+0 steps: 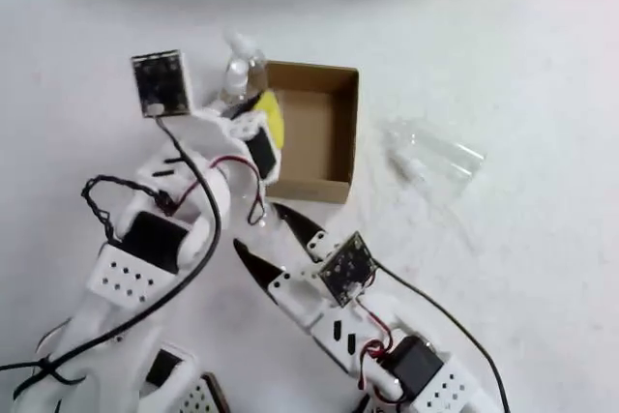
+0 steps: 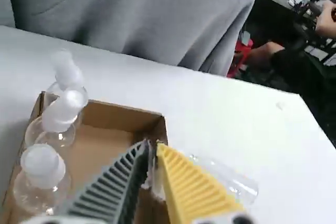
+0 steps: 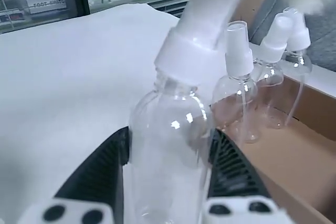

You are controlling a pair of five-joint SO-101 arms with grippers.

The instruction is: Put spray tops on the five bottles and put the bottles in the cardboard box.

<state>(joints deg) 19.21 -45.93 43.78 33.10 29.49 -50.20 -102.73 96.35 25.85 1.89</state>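
The right arm [image 1: 387, 336] has its jaws clamped, as far as I can judge, on the belly of an upright bottle [image 3: 170, 150], with one black jaw against each side. The bottle's spray top [image 3: 197, 40] is on and its long axis is vertical. The box [image 1: 311, 71] lies just beyond the bottle from those jaws, so the right arm is the nearer one for the drop, which calls for a lift over the box wall.

Three bottles [image 3: 269, 74] with tops on stand in a row inside the box, along the side next to the left arm [image 1: 145, 249]. The left jaws, grey and yellow, are together bar a slit. They hang over that same side of the box, just above the clamped bottle's top, in the way of a straight lift.

A fifth bottle [image 1: 433, 154] lies on its side on the desk [image 1: 522, 65], well apart from the box on the side away from the left arm. I cannot tell whether it has a top.
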